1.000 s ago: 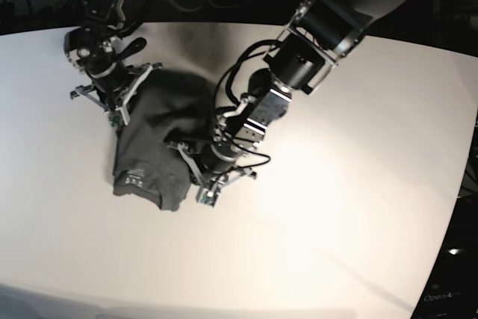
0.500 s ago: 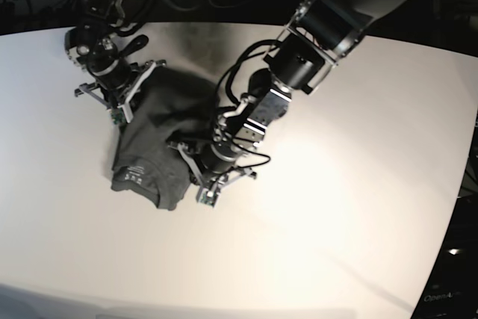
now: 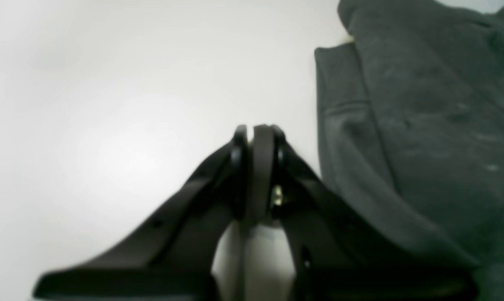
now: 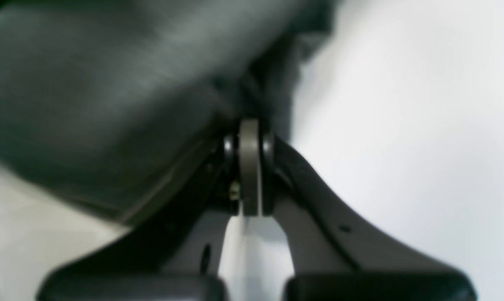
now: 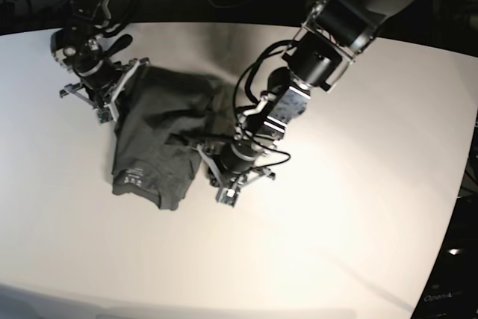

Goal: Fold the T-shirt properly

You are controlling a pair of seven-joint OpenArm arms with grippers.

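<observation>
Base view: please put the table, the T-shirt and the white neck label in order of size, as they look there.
1. Table, by far the largest.
2. T-shirt, a crumpled heap on it.
3. Neck label, a tiny print on the shirt.

Wrist views soft, blurred; base view sharp, bright glare mid-table (image 5: 314,207), dark surround.

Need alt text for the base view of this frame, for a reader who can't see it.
A rumpled dark grey T-shirt lies partly folded on a white table, with a robot arm at each side of it. The left gripper is shut and sits on the table just off the shirt's right edge, while the right gripper is shut at the shirt's upper left corner.
</observation>
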